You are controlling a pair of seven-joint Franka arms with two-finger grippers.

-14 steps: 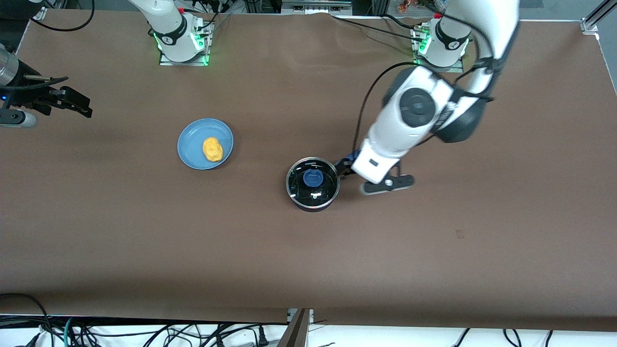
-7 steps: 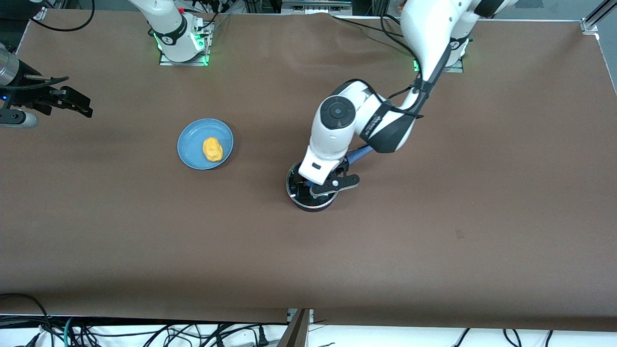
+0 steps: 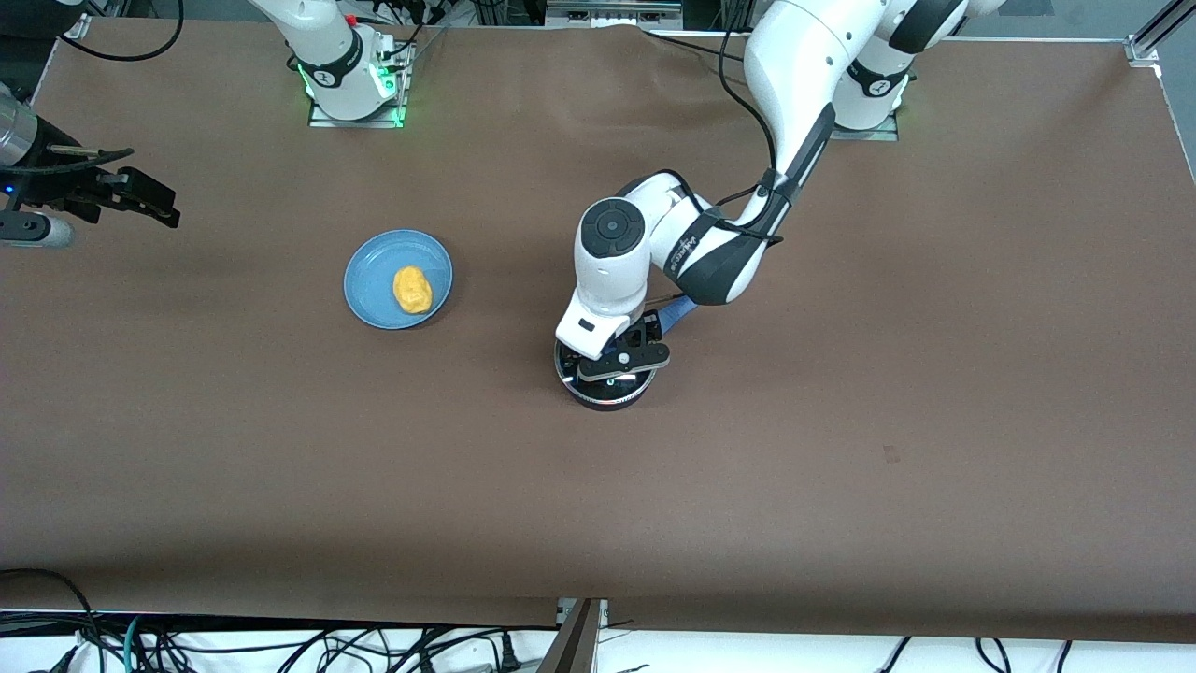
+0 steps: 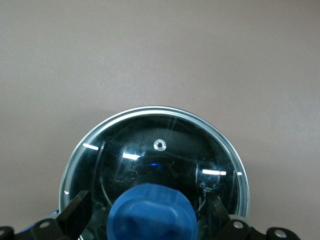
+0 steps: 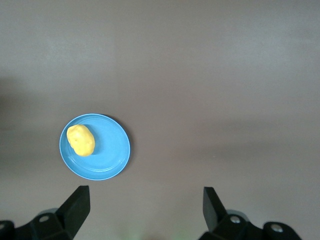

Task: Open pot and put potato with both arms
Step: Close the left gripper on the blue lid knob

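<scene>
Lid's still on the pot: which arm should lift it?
Left. The left gripper hangs open over the pot, fingers either side of the lid knob. The right gripper waits, open, high above the table.

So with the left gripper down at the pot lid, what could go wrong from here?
1. The left gripper is open, one finger on each side of the blue knob; the knob is rounded, so a shallow close may slip off.
2. The glass lid still covers the pot; a crooked lift could drag the pot.
3. The potato sits off-centre on the plate, and the right gripper waits high above, open.
</scene>
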